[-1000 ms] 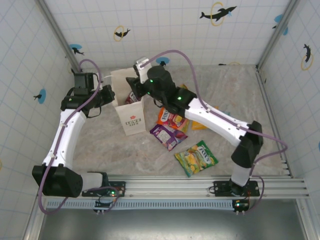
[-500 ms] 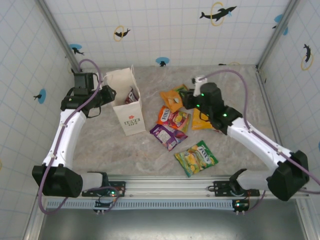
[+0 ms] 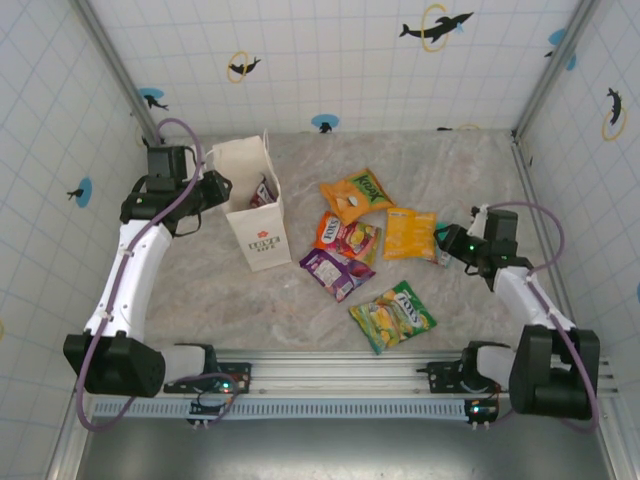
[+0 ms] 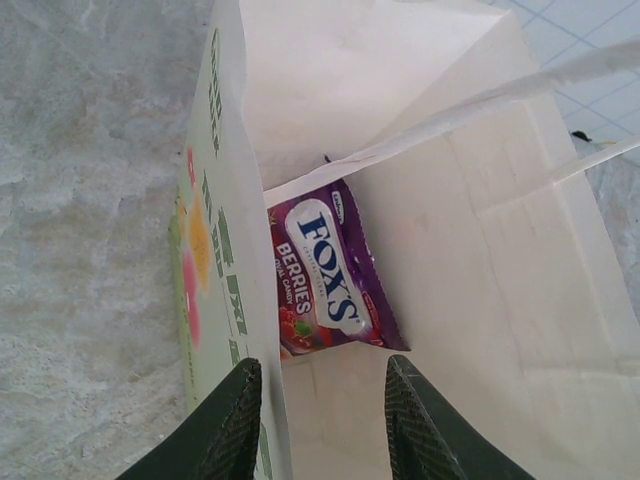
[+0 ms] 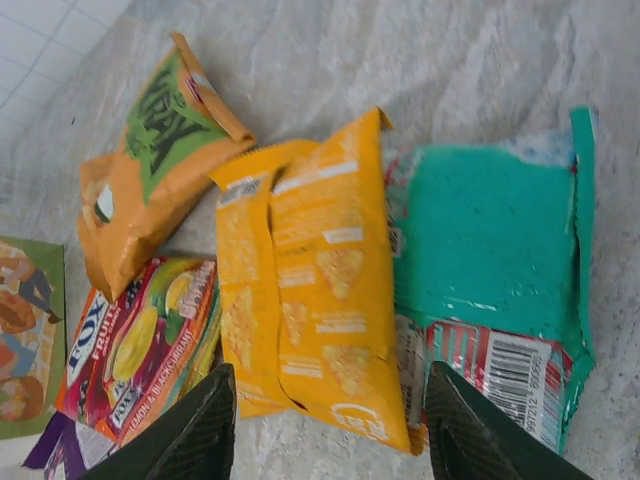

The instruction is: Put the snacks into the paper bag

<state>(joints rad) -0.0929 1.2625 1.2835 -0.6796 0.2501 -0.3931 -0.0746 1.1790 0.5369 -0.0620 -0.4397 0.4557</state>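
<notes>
One purple packet (image 4: 325, 270) lies inside the paper bag (image 4: 480, 250), which stands upright at the left of the surface (image 3: 200, 290). The left hand (image 4: 322, 365) is released, fingers straddling the bag's near wall, probably to steady it and keep the mouth open. The other snacks lie loose to the right. The right hand (image 5: 330, 375) is open and empty over the yellow-orange packet (image 5: 310, 290), which overlaps the teal packet (image 5: 480, 220). Likely the next pick.
</notes>
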